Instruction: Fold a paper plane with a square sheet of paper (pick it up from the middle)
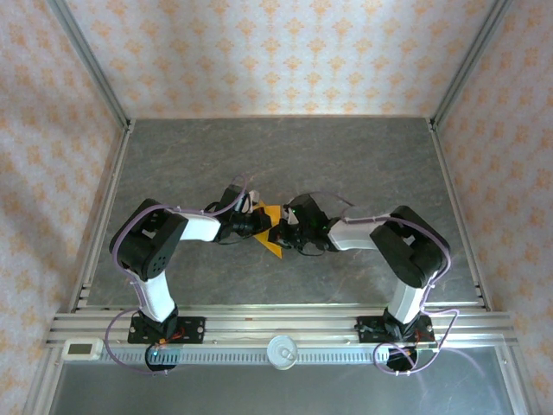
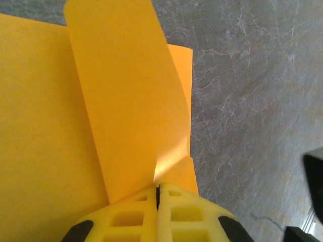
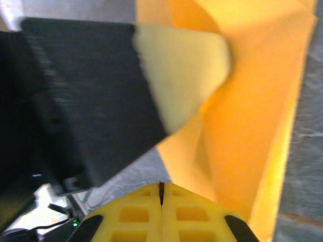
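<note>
The square sheet of paper (image 1: 271,226) is bright orange and lies mid-table between my two grippers. My left gripper (image 2: 158,194) is shut on it. A long flap (image 2: 126,101) of the sheet curls up from the yellow fingertips over the flat part (image 2: 40,151). My right gripper (image 3: 161,189) is shut, with the sheet's edge (image 3: 242,131) meeting its right fingertip. Whether paper sits in that pinch I cannot tell. The left gripper's pale finger (image 3: 181,70) crosses over the paper in the right wrist view. From above, the left gripper (image 1: 257,223) and right gripper (image 1: 291,235) almost touch. A paper plane is out of view.
The grey marbled table (image 1: 276,156) is fenced by aluminium rails (image 1: 104,207) left and right, and patterned walls stand behind. Both arm bases sit on the near rail, with a white round knob (image 1: 282,350) between them.
</note>
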`<act>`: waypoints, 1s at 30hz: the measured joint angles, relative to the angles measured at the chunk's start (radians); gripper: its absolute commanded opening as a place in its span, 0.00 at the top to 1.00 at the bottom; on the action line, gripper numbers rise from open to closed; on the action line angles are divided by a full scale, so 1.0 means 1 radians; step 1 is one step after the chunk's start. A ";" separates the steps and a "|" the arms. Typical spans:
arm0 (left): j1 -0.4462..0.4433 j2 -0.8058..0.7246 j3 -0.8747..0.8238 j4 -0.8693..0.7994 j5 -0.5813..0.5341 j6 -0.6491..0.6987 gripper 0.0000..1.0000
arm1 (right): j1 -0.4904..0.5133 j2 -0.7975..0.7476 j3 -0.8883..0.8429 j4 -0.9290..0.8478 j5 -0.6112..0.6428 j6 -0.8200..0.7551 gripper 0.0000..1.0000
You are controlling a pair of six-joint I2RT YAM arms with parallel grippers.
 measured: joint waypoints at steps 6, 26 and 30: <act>0.000 0.000 0.000 -0.001 0.000 0.000 1.00 | 0.000 0.003 -0.090 0.086 0.002 0.006 1.00; -0.005 0.000 0.000 0.000 -0.003 0.000 1.00 | 0.041 -0.129 -0.267 0.142 0.018 0.038 1.00; -0.005 0.000 0.000 0.000 -0.004 0.000 1.00 | 0.049 -0.159 -0.267 0.075 0.018 0.021 1.00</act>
